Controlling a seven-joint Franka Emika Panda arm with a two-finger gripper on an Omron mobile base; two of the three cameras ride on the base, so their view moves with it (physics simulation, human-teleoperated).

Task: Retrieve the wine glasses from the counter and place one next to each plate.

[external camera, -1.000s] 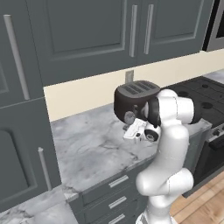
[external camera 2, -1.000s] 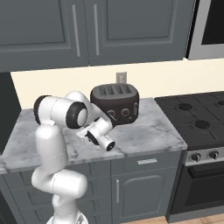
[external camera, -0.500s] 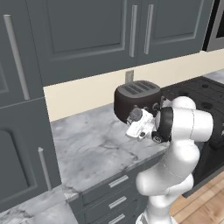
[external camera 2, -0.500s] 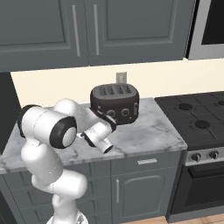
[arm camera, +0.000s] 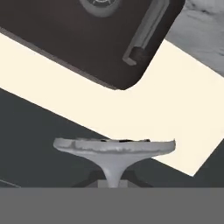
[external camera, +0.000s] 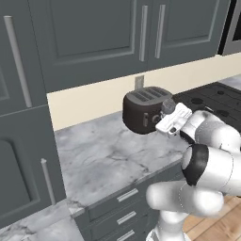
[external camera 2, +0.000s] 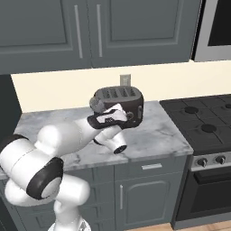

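Observation:
My gripper (arm camera: 113, 183) is shut on the thin stem of a wine glass (arm camera: 114, 148), whose round grey foot spreads just past the fingertips in the hand view. From the base cameras, the glass (external camera: 168, 107) (external camera 2: 96, 104) shows as a small grey rounded shape at the tip of my hand, held in the air in front of the toaster. The gripper (external camera: 170, 113) (external camera 2: 100, 110) hovers above the marble counter (external camera: 103, 155) (external camera 2: 153, 135). The plates are out of view.
A dark toaster (external camera: 143, 110) (external camera 2: 124, 101) (arm camera: 87, 35) stands against the cream backsplash right behind the hand. A black stove (external camera: 212, 96) (external camera 2: 203, 126) adjoins the counter on the right. Dark grey wall cabinets (external camera 2: 99, 27) hang overhead.
The arm has folded and swung, lifting the hand with the glass from near the toaster's lower edge up to toaster height.

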